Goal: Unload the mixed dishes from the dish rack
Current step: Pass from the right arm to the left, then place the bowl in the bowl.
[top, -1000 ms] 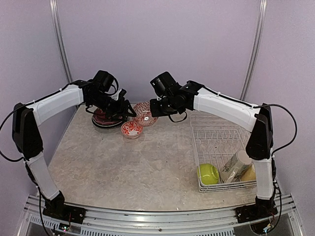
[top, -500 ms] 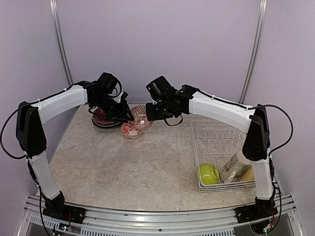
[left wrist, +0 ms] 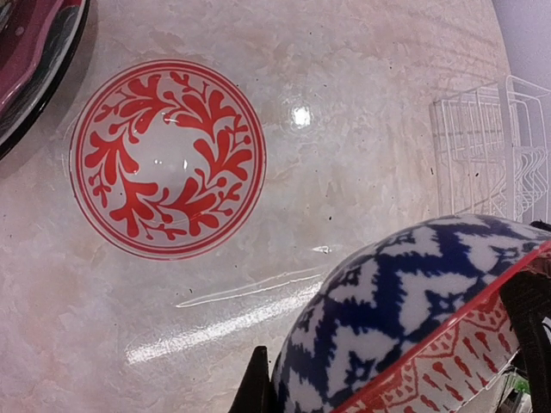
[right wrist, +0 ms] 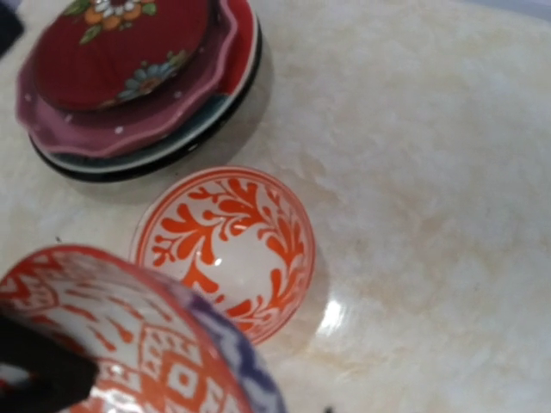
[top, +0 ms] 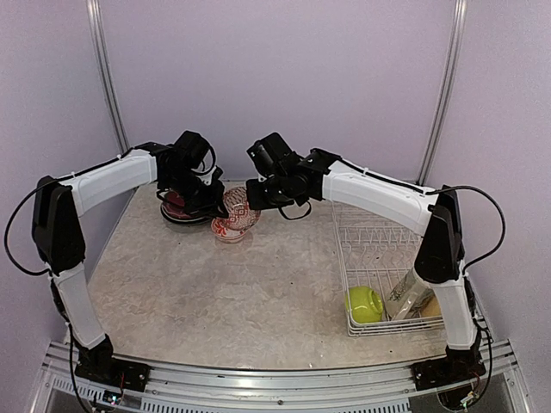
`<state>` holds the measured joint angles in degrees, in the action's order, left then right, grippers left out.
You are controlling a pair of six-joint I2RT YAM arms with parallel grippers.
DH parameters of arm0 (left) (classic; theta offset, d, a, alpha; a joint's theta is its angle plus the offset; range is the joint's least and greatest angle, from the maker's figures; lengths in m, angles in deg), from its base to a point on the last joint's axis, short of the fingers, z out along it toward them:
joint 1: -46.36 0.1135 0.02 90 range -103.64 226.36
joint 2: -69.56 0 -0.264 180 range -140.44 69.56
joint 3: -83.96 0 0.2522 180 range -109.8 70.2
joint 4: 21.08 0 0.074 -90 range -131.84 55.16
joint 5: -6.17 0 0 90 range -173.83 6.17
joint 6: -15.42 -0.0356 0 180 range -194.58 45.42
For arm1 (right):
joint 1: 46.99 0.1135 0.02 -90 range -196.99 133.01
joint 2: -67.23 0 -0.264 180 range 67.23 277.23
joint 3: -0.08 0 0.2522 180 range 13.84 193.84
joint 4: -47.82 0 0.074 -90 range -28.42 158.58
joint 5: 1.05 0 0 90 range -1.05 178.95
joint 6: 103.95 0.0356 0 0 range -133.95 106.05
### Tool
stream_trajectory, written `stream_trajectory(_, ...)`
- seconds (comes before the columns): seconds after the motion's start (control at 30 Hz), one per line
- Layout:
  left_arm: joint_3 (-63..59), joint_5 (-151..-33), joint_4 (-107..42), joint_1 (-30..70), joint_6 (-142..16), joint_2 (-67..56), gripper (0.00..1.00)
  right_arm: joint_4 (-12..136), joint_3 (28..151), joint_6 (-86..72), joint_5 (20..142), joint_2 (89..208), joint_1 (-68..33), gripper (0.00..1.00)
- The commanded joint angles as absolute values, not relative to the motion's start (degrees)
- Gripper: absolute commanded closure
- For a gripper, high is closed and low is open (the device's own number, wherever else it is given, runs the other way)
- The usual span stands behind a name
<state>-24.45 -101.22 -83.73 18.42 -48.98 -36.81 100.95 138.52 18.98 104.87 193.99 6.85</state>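
Note:
A blue-chevron bowl with a red-patterned inside hangs tilted between my two grippers, just above the red-patterned bowl on the table. My left gripper is at the bowl's left rim. In the left wrist view one of its fingers lies against the bowl's outer wall, and the other is inside the bowl. My right gripper is letting go of the right rim, with a black finger inside it. The dish rack at the right holds a lime-green bowl, a cream mug and a yellow mug.
A stack of plates, dark red on top, stands at the back left just beside the red-patterned bowl. The stack also shows in the right wrist view. The rack's corner shows in the left wrist view.
My right gripper and the blue-chevron bowl have moved left together. The bowl has gone from beside the red-patterned bowl to over it and is more tilted.

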Motion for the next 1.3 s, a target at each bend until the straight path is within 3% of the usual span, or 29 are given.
stream_trajectory(0.0,-26.2,-103.8,-83.4,19.1,-49.3,-37.2,1.00,101.5,138.2,18.2,106.4,192.5,7.1,0.58)
stream_trajectory(0.1,-26.1,-102.6,-83.5,20.0,-49.2,-37.4,1.00,103.8,136.1,17.7,108.8,189.7,7.0,0.29)
stream_trajectory(0.23,-27.3,-100.7,-84.6,21.7,-49.1,-39.1,1.00,102.5,129.1,15.4,110.2,183.2,7.0,0.16)
stream_trajectory(0.47,-32.6,-96.7,-88.9,24.2,-50.6,-46.6,1.00,97.5,110.8,16.0,114.0,168.1,7.0,0.13)
stream_trajectory(0.9,-42.9,-96.8,-95.0,26.2,-50.4,-57.4,0.97,91.2,87.8,20.2,118.9,145.9,7.0,0.11)
stream_trajectory(1.07,-43.7,-97.4,-95.6,26.1,-50.9,-58.5,0.91,90.3,86.5,20.2,120.2,142.6,6.9,0.10)
stream_trajectory(1.27,-43.2,-98.2,-95.2,26.1,-51.5,-57.6,0.74,92.0,87.3,19.5,121.3,142.3,6.9,0.05)
